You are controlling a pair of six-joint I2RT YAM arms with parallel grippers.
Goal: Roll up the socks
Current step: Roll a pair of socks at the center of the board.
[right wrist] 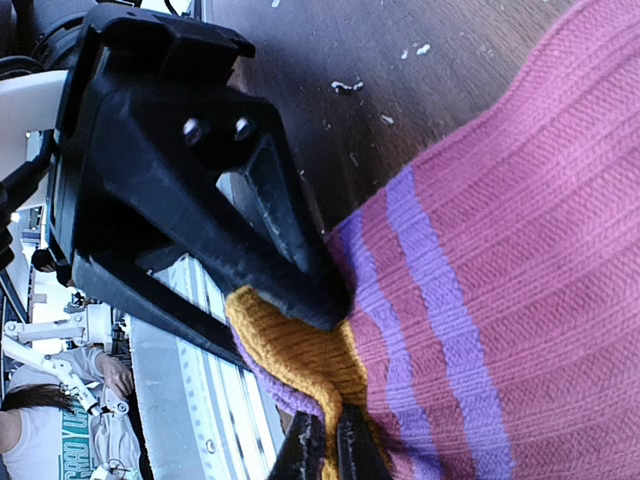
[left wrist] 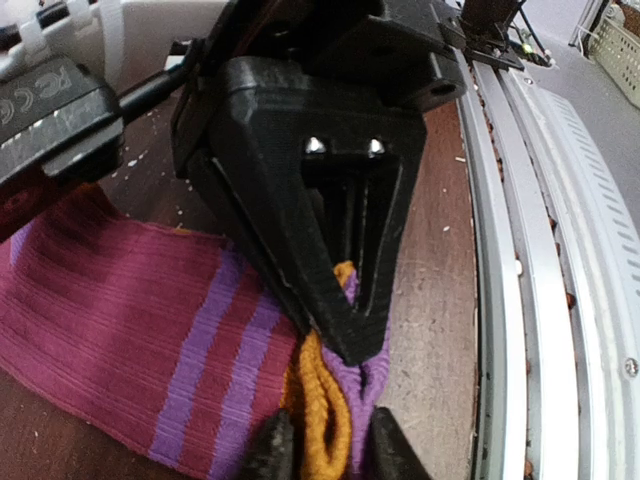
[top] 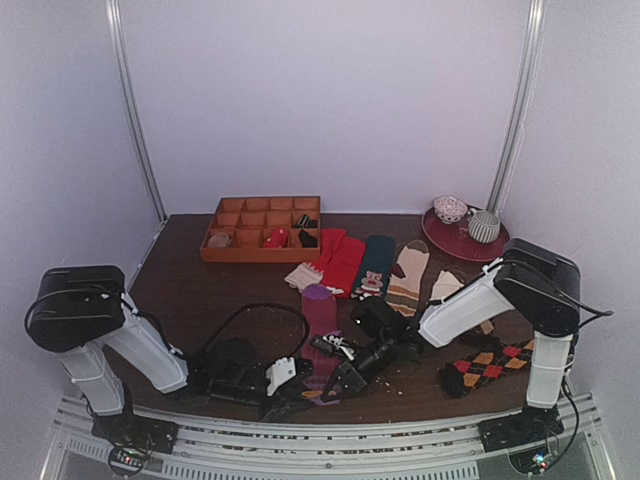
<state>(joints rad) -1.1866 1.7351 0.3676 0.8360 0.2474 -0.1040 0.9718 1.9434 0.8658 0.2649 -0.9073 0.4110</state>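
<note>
Magenta sock [top: 320,312] lies lengthwise near-to-far, orange end seemingly nearest

From the top camera we look down and forward from high behind the near edge, across the whole table [top: 190,290] to the back wall [top: 330,100], from far off. The left wrist camera sits very near the sock [left wrist: 120,330]. It looks along the left gripper [left wrist: 330,445] at its bottom edge and faces the right gripper [left wrist: 355,335], with the rail [left wrist: 520,250] on its right. The right wrist camera, equally near, looks the opposite way, with the rail at its lower left. All three views share the sock's striped end.
</note>
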